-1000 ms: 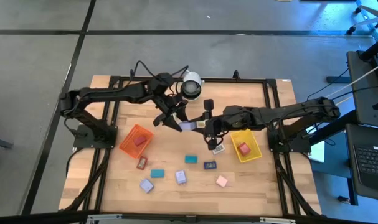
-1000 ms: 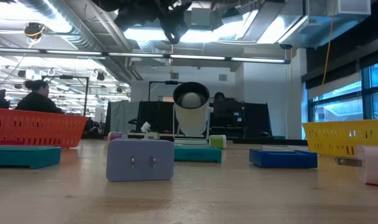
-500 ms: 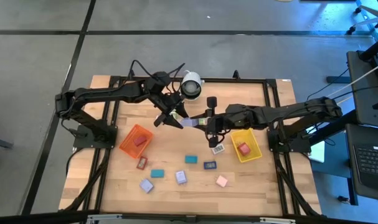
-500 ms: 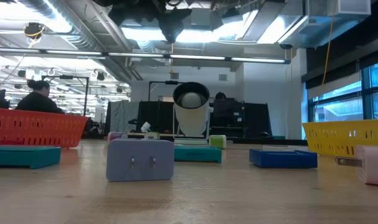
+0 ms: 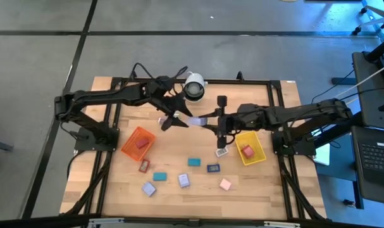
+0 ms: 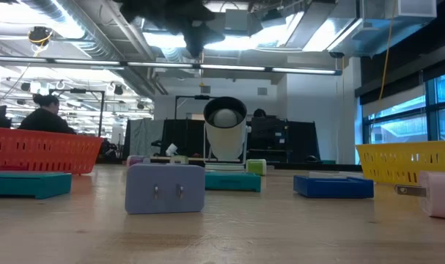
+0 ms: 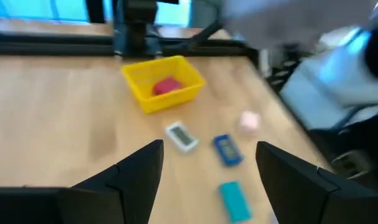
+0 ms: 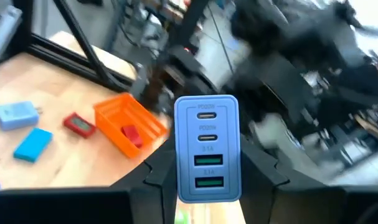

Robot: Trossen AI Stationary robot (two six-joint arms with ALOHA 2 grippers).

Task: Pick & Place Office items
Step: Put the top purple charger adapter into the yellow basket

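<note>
Above the middle of the surface (image 5: 116, 158), the right tool (image 5: 207, 121) grips a lavender charger block (image 5: 196, 121) by its end, fingers closed part-way on its sides; the right wrist view shows the block (image 8: 207, 148) upright between that tool's own fingers, its four ports facing the camera. The left tool (image 5: 174, 120), just beside the block on the side toward the orange tray (image 5: 138, 142), stands wide open with nothing between its fingers (image 7: 139, 174).

A second ago the two tools met at the block with the left fingers close against it; now the left has parted and drawn back a little toward the white camera (image 5: 193, 87) at the surface's far edge, while the right carries the block alone. That reads as a hand-over just completed, left to right.

Beyond the right tool the yellow tray (image 5: 250, 147) already holds one red item (image 5: 247, 151), and a white-labelled item (image 5: 221, 152) lies just outside it. The orange tray holds a red item (image 5: 141, 143). Nearer the front edge lie a red-framed item (image 5: 143, 166), two teal blocks (image 5: 160, 177), two lavender blocks (image 5: 184, 180), a dark blue one (image 5: 213, 168) and a pink one (image 5: 225, 184), all but the red-framed one well apart from both trays. The likely destination is the yellow tray; much sorting remains.
</note>
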